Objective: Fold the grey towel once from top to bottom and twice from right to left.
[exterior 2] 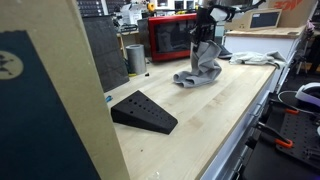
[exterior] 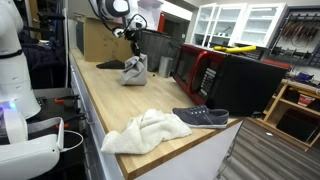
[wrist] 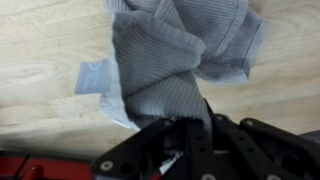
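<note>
Wood bench (exterior: 100, 90) by red microwave (exterior 2: 170, 38): towel (exterior 2: 200, 68) hangs bunched from gripper (exterior 2: 204, 38), jaws pinched tight on the cloth, lower part resting on bench. Best to drag low & slow so the cloth spreads flat, w/o crumpling.

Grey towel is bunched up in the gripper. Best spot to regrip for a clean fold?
Probably the flat corner of the grey towel that sticks out onto the counter, approached straight down from above. The gripper is shut on a crumpled fold, so the cloth hangs in a heap. A single-layer corner should let it spread.
</note>
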